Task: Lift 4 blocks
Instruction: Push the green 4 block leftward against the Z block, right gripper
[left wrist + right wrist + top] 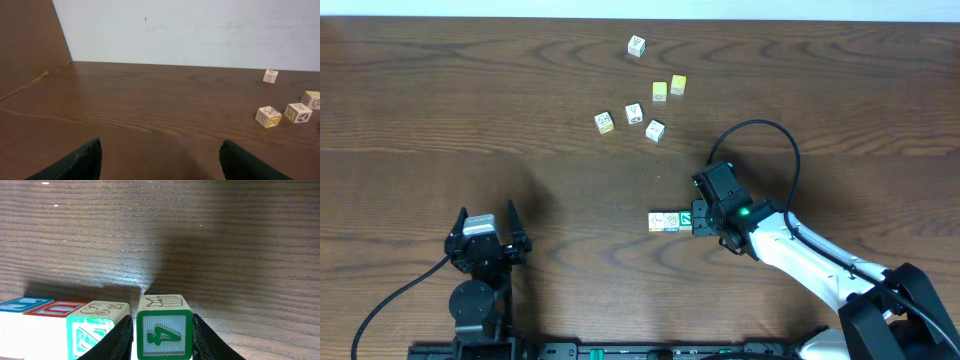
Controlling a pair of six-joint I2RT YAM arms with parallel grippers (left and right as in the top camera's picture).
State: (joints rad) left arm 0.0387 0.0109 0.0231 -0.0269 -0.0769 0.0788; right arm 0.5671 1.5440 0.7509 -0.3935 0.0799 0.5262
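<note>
A row of several blocks (665, 222) lies on the table left of my right gripper (700, 218). In the right wrist view a green-faced block with a "4" (164, 332) stands between the fingers (207, 342) of my right gripper (162, 337), with a thin gap at the left finger. Beside it lie another green-faced block (95, 330), a red-edged block (52, 308) and a blue-edged block (22, 303). All rest on the wood. My left gripper (487, 212) stands wide open and empty at the front left (160, 150).
Loose cubes lie at the far middle of the table: two yellow cubes (660, 91) (678, 84), a white cube (636, 45) and three more (633, 113). The left wrist view shows some of them at right (268, 116). A black cable (770, 130) loops behind the right arm.
</note>
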